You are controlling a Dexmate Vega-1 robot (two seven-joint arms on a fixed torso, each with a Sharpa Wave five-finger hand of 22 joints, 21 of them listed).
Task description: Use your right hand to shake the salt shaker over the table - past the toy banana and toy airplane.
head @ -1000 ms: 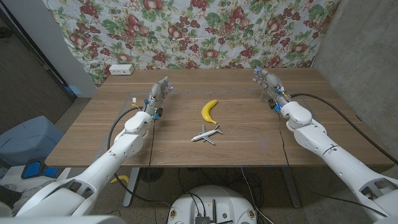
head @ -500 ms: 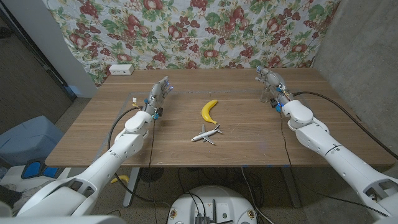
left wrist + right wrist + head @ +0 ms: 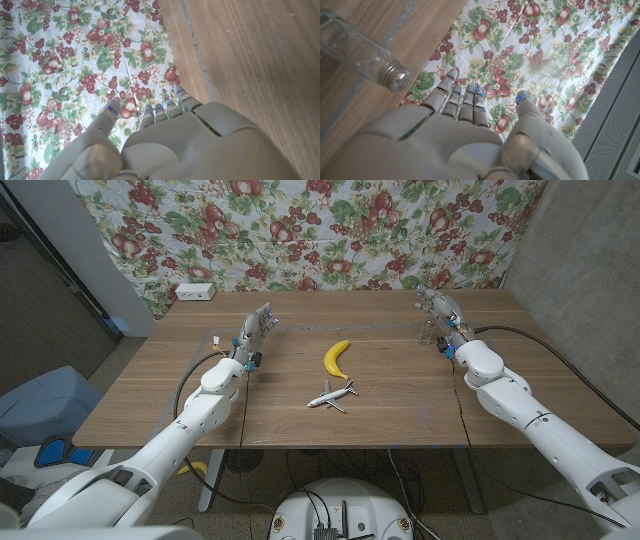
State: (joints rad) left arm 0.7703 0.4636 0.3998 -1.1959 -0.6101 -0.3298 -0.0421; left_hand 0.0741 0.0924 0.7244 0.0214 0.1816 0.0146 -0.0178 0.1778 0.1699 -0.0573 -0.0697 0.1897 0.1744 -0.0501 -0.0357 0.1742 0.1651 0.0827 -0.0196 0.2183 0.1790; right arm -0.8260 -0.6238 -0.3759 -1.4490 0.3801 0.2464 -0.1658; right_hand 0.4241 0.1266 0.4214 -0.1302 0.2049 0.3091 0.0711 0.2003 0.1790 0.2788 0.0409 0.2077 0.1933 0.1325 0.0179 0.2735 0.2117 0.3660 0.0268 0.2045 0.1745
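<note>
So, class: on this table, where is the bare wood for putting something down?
Bare wood lies between the left hand and the banana, between the banana and the salt shaker, and along the near edge on both sides of the airplane. It is tightest around the right hand beside the shaker.

Clear glass salt shaker (image 3: 430, 333) with a perforated metal cap (image 3: 396, 78), upright at the far right of the table. Yellow toy banana (image 3: 337, 358) lies near centre; white toy airplane (image 3: 332, 395) lies just nearer.
</note>
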